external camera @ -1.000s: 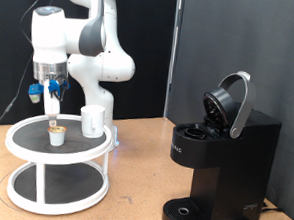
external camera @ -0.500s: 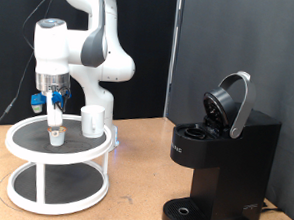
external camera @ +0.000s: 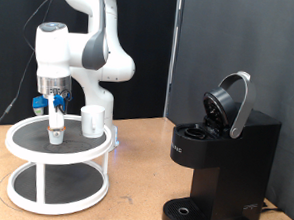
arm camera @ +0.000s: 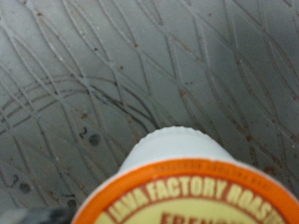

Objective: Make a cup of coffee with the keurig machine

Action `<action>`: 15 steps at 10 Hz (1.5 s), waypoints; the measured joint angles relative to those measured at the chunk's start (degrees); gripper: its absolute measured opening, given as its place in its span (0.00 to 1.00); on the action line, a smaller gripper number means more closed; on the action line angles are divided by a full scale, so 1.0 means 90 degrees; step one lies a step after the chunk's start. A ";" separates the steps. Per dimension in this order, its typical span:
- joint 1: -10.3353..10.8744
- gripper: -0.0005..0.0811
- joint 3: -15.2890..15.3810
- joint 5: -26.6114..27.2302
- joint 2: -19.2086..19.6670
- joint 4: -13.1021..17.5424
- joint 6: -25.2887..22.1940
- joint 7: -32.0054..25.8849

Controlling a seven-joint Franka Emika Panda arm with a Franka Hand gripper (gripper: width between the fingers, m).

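Wooden table [external camera: 133, 179] carries white tiered stand [external camera: 57, 190], keurig machine [external camera: 219, 165].

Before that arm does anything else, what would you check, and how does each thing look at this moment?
1. Gripper lined up over the coffee pod: ok, it hangs at the pod on the round stand.
2. Pod between the fingers: ok, the exterior view shows them lowered around it, though the wrist view shows no fingers.
3. Pod upright: ok, its printed lid faces the wrist camera.
4. Keurig machine lid open: ok, raised.
5. Cup out of the way: ok, upright on the stand beside the gripper.
6. Drip base free: ok, nothing on it.
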 joint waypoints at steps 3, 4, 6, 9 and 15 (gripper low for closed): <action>0.0000 0.48 0.0000 0.0094 -0.0002 0.0055 -0.0074 -0.0006; 0.0000 0.48 -0.0002 0.0203 -0.0017 0.0125 -0.0236 -0.0081; 0.0000 0.48 -0.0054 0.0493 -0.0207 0.0391 -0.0787 -0.0436; -0.0015 0.48 -0.0138 0.0593 -0.0642 0.0720 -0.1381 -0.0705; 0.0428 0.48 -0.0155 0.1886 -0.0765 0.1094 -0.1597 -0.0960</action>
